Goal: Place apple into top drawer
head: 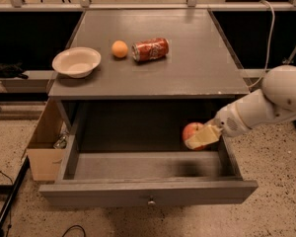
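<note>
The red apple (191, 131) is held in my gripper (200, 137), whose pale fingers are closed around its right side. It hangs inside the open top drawer (148, 191), near the right wall and a little above the drawer floor. The drawer is pulled out wide under the grey tabletop, with a small round knob (151, 201) on its front panel. My white arm (266, 105) reaches in from the right.
On the grey table (187, 68) lie a white bowl (76, 61), a small orange fruit (120, 49) and a red soda can (150, 49) on its side. A cardboard box (42, 149) stands on the floor at the left of the drawer.
</note>
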You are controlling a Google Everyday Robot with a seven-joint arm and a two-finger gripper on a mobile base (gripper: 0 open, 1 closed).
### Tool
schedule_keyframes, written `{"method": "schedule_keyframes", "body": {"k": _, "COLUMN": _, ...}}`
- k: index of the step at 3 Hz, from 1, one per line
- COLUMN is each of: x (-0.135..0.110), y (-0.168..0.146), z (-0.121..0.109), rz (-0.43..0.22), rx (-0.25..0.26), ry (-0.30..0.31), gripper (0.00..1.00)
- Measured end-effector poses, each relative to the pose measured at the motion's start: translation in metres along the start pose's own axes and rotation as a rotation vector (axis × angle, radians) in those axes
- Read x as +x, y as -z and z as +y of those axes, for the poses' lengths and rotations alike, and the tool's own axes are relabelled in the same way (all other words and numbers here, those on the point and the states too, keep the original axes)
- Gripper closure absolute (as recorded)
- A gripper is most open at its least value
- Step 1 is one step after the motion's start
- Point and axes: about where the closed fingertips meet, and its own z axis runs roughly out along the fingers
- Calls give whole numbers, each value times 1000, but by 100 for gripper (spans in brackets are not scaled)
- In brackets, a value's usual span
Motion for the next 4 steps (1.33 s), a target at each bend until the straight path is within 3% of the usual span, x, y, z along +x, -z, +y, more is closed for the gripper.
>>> {"method": "schedule_keyframes", "body": {"k": 1, "x": -12, "y": -50, "z": -19, "rz": 32, "rx": -53, "ry": -3, "gripper": 100}}
{"method": "schedule_keyframes", "body": {"k": 2, "x": -12, "y": -51, "z": -19, "rz": 32, "rx": -53, "ry": -3, "gripper": 100}}
{"method": "schedule_keyframes", "body": {"k": 4, "x": -15, "y": -85, "z": -9, "rz": 43, "rx": -77, "ry": -45, "gripper": 100}}
